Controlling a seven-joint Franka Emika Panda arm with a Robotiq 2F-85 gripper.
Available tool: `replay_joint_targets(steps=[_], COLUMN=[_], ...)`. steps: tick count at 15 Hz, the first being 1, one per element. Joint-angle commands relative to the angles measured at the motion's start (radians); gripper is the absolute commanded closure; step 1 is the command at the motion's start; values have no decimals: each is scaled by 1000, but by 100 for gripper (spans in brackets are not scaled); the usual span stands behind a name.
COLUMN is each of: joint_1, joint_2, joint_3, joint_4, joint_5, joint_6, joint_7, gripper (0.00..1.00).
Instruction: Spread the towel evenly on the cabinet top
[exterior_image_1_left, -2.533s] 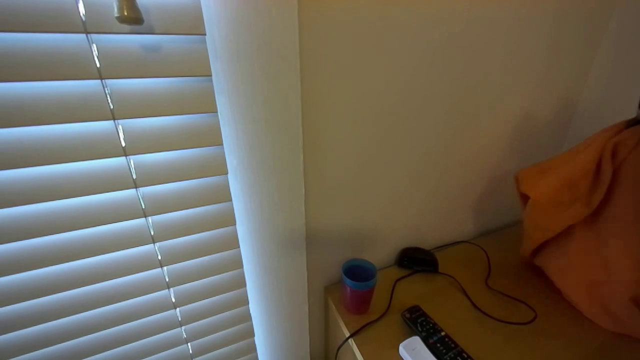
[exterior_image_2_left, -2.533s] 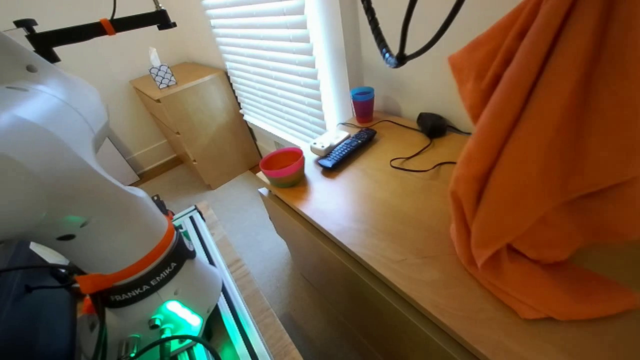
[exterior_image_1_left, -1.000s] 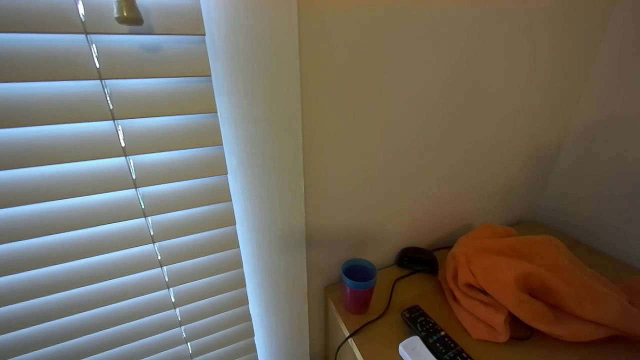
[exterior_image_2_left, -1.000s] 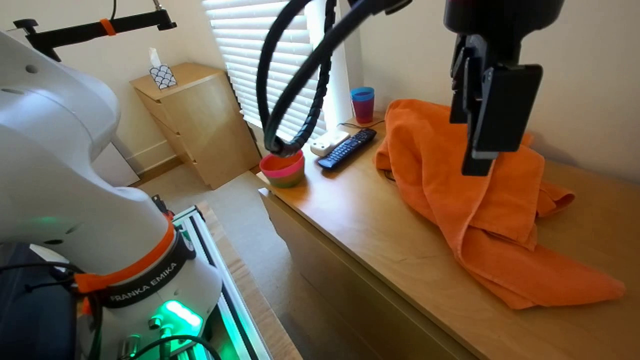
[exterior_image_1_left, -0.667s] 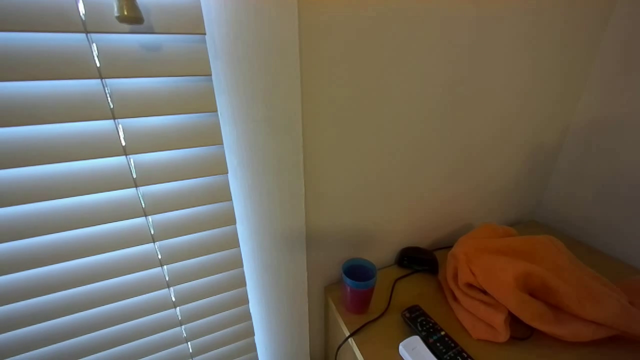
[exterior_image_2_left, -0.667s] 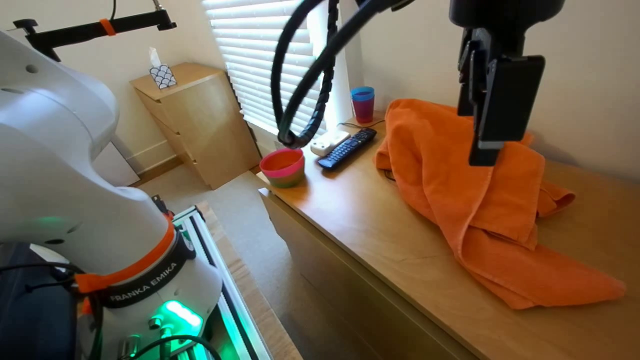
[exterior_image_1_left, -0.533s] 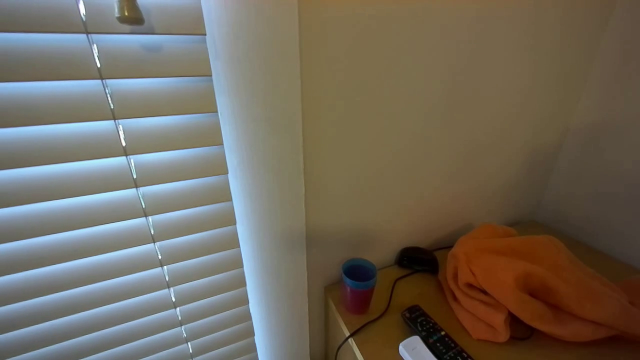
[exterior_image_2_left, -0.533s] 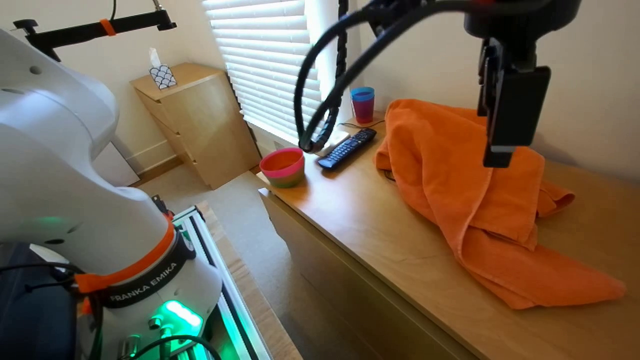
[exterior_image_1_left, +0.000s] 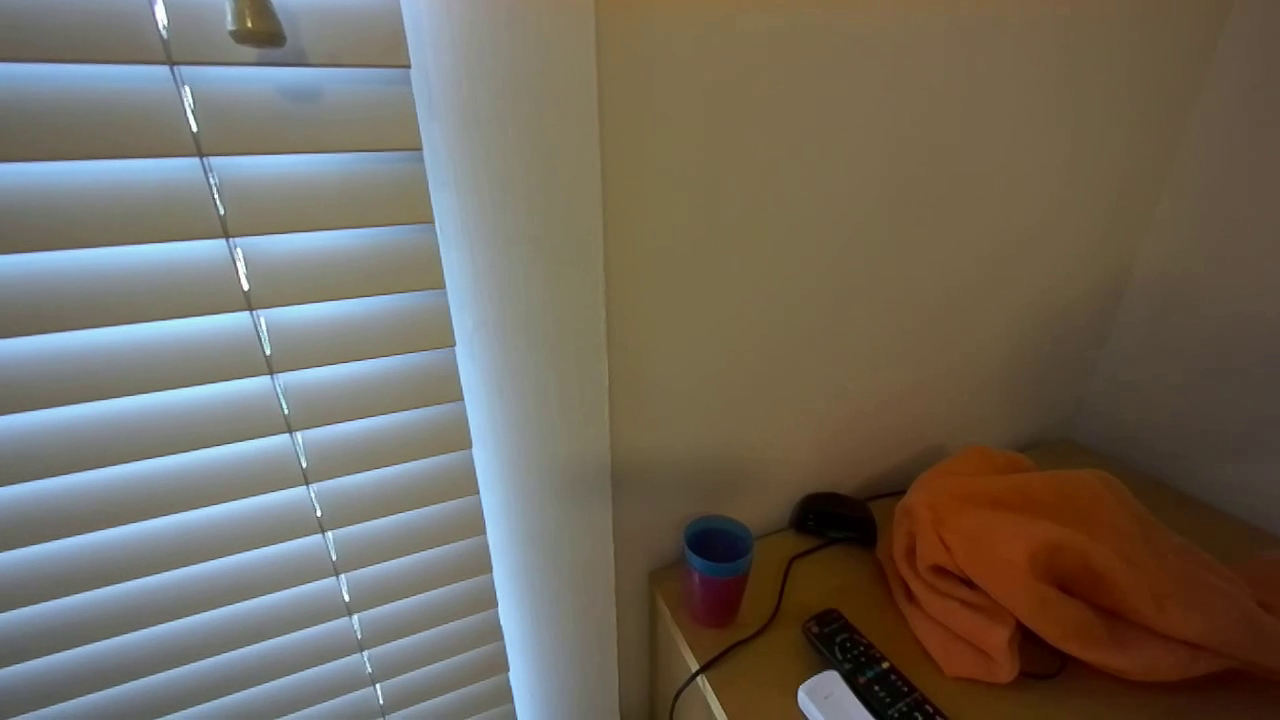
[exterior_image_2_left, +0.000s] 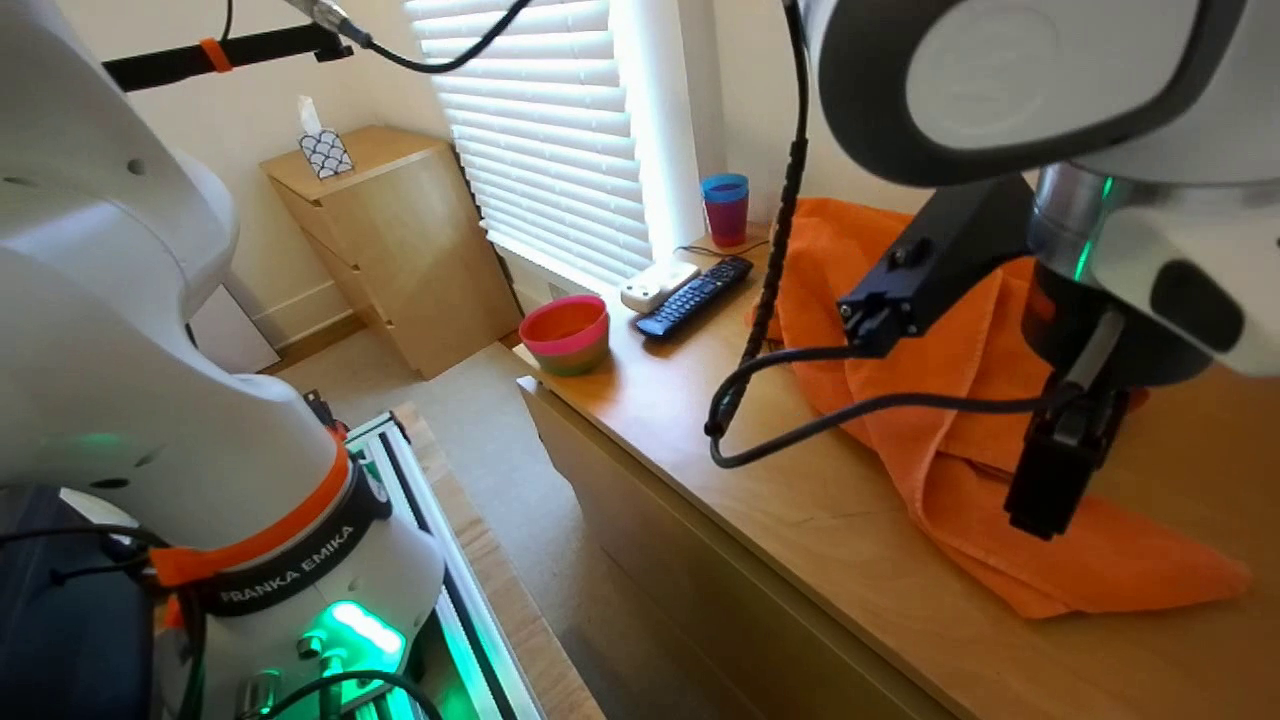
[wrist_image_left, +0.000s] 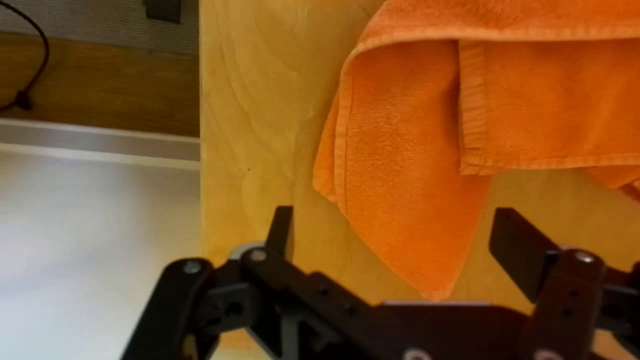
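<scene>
Wrist view: towel (wrist_image_left: 415, 145) on bench (wrist_image_left: 260, 115), rumpled & folded over itself, not spread yet. Prob. light, soft, floppy, w/ a grippy nap; pushing likely won't flatten it, needs pulling. Best hold: hemmed corner (wrist_image_left: 472, 162) of top flap, pinched thin, drawn outward. Hand (wrist_image_left: 395, 225) hangs above, fingers wide apart, nothing gripped, towel's pointed end showing betw. them. Farther along bench, in an exterior view: remote (exterior_image_2_left: 694, 297), bowl (exterior_image_2_left: 567, 348), cup (exterior_image_2_left: 726, 212).

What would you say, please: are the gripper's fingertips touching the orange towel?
Apart: in the wrist view, the cabinet top shows between the towel and each fingertip of the open gripper.
</scene>
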Motion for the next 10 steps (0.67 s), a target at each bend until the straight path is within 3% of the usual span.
replay_joint_targets(steps=[1, 10], joint_1=[7, -32], joint_2=[127, 303], joint_3=[-27, 5], joint_4=[81, 220], joint_5=[99, 302], joint_6=[6, 11], joint_7=[39, -16], gripper=[0, 3])
